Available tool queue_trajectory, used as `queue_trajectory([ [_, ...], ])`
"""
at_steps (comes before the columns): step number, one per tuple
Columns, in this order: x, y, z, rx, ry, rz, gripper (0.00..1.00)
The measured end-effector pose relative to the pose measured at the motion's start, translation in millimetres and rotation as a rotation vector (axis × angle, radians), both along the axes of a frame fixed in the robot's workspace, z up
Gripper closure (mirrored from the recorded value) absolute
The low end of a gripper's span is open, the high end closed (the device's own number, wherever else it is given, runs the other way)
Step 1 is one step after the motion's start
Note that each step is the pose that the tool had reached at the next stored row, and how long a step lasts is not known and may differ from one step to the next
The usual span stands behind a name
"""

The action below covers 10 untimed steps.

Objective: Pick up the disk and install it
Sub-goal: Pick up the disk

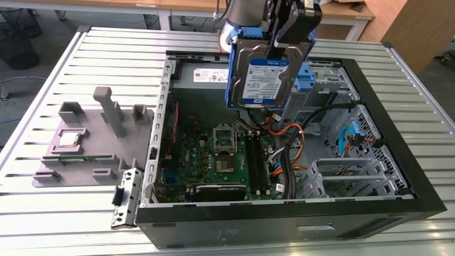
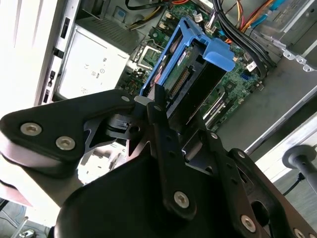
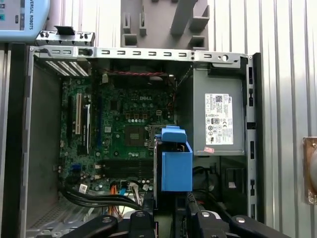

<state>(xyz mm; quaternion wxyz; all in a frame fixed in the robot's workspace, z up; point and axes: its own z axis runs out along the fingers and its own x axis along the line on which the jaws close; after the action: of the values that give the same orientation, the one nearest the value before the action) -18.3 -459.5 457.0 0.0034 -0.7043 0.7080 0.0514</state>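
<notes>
End effector (image 1: 278, 47): closed on the Disk (image 1: 260, 74), gripping its upper edge.
Disk: held upright in the air, above the open computer case (image 1: 284, 220) and over its motherboard (image 1: 227, 154) — blue bracket around it.
Power supply (image 3: 218, 119): inside the case, apart from the disk.
Table (image 1: 42, 213): slatted — carries the case.

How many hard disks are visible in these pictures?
1. The disk is held in the hand above the open computer case. Others may be hidden inside the case.
</notes>
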Motion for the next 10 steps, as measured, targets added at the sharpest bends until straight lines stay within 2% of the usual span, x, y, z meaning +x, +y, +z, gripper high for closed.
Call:
queue_trajectory([
  [6, 1.2, -0.5, 0.0, -0.0002, 0.0015, -0.001, 0.65],
  [10, 1.2, -0.5, 3.7, -0.0002, 0.0015, -0.001, 0.65],
])
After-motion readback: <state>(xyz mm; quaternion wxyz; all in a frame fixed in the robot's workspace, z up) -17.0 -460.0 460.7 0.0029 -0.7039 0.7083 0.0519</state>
